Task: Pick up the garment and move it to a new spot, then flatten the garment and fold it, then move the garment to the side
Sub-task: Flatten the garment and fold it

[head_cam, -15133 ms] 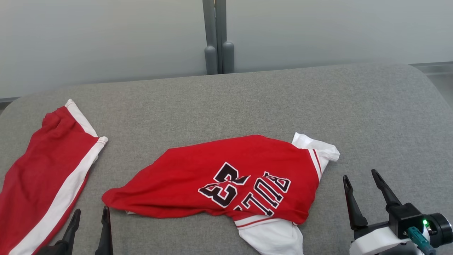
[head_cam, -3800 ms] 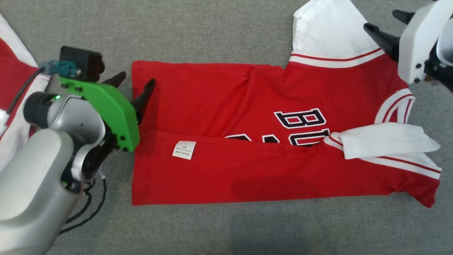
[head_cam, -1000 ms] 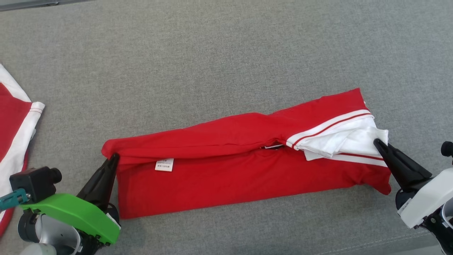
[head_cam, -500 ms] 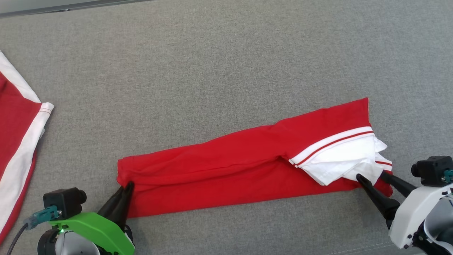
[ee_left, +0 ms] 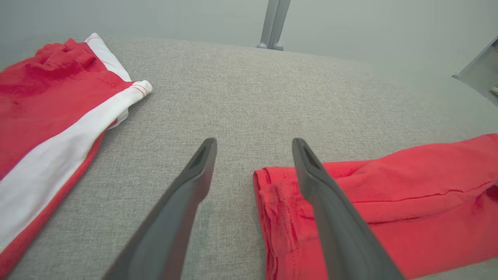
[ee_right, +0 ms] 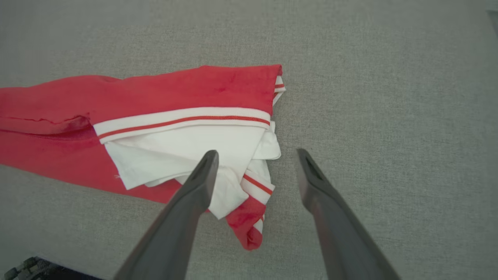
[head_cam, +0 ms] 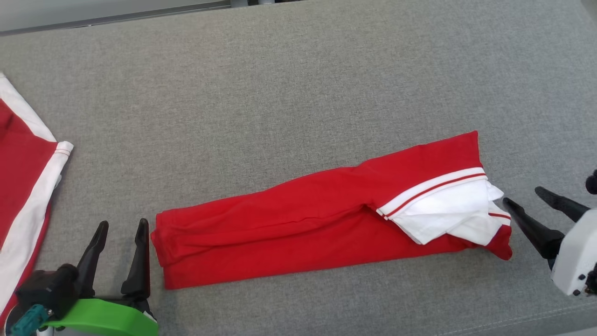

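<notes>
The garment (head_cam: 298, 224) lay as a long strip at centre. The left gripper (head_cam: 122, 223) at seven o'clock and the right gripper (head_cam: 522, 195) at four stood open, empty. Folding seemed half-done; next, regrip an end.

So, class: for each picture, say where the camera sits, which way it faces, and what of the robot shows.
Head view: on the head, looking down at the folded red shirt; left end effector and right end effector show, open.
Left wrist view: left wrist, facing the shirt's hem end; own fingers show.
Right wrist view: right wrist, facing the white sleeve; own fingers show.
Shared: head and left wrist views both show the second red-and-white garment.
</notes>
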{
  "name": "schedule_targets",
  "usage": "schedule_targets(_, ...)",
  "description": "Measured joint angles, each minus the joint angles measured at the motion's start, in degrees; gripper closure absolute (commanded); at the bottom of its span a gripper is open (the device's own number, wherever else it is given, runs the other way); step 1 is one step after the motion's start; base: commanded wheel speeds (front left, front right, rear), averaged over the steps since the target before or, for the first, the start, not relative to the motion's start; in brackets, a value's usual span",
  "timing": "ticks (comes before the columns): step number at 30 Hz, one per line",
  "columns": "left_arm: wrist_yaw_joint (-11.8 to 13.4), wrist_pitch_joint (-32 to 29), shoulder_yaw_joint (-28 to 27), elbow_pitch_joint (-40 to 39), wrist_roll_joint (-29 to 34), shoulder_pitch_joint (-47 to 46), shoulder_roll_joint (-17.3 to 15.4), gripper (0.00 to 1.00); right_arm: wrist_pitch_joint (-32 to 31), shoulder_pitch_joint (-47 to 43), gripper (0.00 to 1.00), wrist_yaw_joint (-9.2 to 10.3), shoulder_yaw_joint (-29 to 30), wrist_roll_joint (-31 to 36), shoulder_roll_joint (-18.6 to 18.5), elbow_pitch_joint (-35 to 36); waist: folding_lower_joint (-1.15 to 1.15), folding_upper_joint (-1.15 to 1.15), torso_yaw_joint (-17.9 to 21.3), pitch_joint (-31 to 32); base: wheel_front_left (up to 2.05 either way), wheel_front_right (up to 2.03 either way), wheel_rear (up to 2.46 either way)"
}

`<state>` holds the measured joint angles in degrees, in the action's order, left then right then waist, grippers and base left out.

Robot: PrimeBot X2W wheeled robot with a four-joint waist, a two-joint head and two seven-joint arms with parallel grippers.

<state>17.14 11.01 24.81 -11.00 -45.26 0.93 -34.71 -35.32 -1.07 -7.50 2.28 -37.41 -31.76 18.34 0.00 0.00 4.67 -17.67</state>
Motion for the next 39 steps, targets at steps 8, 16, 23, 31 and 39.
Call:
schedule_targets(8, -2.6, 2.8, 2.2, 5.9, 3.6, -2.8, 3.7, 0.0, -4.5, 8.9, 0.0, 0.0, -1.6, 0.6, 4.8, -14.6, 0.0, 0.0, -2.8, 0.7, 0.0, 0.0, 0.0)
schedule_targets(16, -4.8, 3.7, 2.0, 10.7, 4.1, -4.3, 6.6, 0.0, -4.8, 11.6, 0.0, 0.0, -2.7, 1.3, 6.7, -25.4, 0.0, 0.0, -6.6, 1.1, 0.0, 0.0, 0.0)
schedule_targets(23, -5.9, 3.8, 1.3, 12.6, 5.3, -5.0, 7.8, 0.0, -5.9, 13.2, 0.0, 0.03, -2.6, -3.6, 8.3, -30.3, 0.0, 0.0, -8.4, 1.6, 0.0, 0.0, 0.0)
schedule_targets(31, -6.8, 3.9, 0.9, 14.0, 5.9, -5.0, 8.5, 0.0, -8.5, 13.4, 0.0, 0.04, -5.3, -8.3, 9.0, -31.1, 0.0, 0.0, -9.0, 3.0, 0.0, 0.0, 0.0)
schedule_targets(39, -7.4, 3.9, 0.7, 14.7, 6.1, -5.0, 9.0, 0.0, -7.7, 13.4, 1.0, 0.0, -5.8, -9.6, 8.4, -32.1, 0.0, 0.0, -9.3, 3.5, 0.0, 0.0, 0.0)
